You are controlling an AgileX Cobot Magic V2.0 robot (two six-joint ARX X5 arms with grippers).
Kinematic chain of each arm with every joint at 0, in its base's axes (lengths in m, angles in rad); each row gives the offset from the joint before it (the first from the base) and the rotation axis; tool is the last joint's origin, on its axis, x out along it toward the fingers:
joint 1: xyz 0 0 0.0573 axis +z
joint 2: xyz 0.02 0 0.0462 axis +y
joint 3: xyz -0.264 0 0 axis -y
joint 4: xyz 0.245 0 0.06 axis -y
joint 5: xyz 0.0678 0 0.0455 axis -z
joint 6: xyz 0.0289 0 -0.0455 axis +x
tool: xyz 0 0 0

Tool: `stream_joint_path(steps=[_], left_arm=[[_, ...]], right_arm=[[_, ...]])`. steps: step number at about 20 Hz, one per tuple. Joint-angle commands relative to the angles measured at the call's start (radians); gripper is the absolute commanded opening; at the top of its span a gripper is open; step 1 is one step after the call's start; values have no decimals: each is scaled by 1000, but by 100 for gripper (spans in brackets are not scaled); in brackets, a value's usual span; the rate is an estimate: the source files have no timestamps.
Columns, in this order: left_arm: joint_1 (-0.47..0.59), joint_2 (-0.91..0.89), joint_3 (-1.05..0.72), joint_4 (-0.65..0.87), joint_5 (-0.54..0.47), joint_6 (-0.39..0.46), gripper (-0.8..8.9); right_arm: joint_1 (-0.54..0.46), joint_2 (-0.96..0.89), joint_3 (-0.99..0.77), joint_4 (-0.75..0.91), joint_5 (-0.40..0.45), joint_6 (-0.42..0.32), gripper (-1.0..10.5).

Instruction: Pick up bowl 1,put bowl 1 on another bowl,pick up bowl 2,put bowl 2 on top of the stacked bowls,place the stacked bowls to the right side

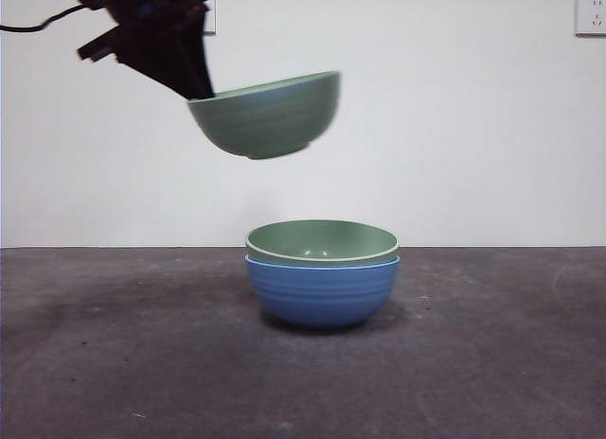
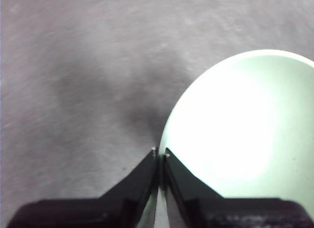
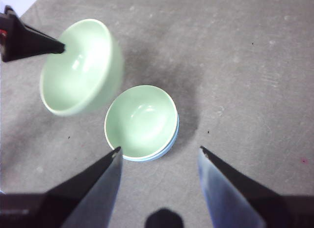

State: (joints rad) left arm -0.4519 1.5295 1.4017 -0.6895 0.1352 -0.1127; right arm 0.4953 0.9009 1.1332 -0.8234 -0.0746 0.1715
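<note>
Above table [image 1: 95, 363], left tool [image 2: 160, 152] gripping bowl 2 [image 1: 270, 113]

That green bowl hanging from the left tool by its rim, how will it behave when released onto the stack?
The raised green bowl looks rigid. It hangs tilted from the left tool, pinched at one rim spot, so it may swing or slip. Matching the nested green bowl in the blue bowl, it should seat.

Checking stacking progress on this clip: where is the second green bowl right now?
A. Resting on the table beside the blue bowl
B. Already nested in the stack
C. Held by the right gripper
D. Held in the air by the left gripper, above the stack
D: the left gripper pinches the rim of the lifted green bowl, which hangs above and apart from the green bowl nested in the blue bowl; the right gripper is open and holds nothing.
</note>
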Motion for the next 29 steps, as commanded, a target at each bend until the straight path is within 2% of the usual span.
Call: stream_joint_path(steps=[1, 9, 14, 15, 16, 18, 23, 27, 29], left_arm=[[-37, 48, -5, 13, -13, 9, -6], [-92, 254, -5, 87, -31, -38, -6], [-100, 275, -6, 82, -25, -38, 4], [-103, 275, -5, 78, -21, -38, 49], [-104, 275, -5, 69, -17, -37, 184], [-108, 275, -5, 60, 3, -38, 366], [-111, 251, -5, 47, 3, -42, 374], [-110, 154, -4, -4, -2, -41, 374], [-109, 87, 5, -41, -3, -41, 374]], right_arm=[[0, 0, 1, -1, 4, -8, 257], [0, 0, 1, -25, 4, -8, 257], [0, 0, 1, -26, 3, -8, 257], [0, 0, 1, -26, 4, -8, 257], [0, 0, 1, -25, 3, -8, 257], [0, 2, 1, -26, 3, -8, 257], [0, 2, 1, -44, 3, -8, 258], [0, 26, 1, -44, 3, -8, 265], [0, 64, 1, -42, 2, -9, 404]])
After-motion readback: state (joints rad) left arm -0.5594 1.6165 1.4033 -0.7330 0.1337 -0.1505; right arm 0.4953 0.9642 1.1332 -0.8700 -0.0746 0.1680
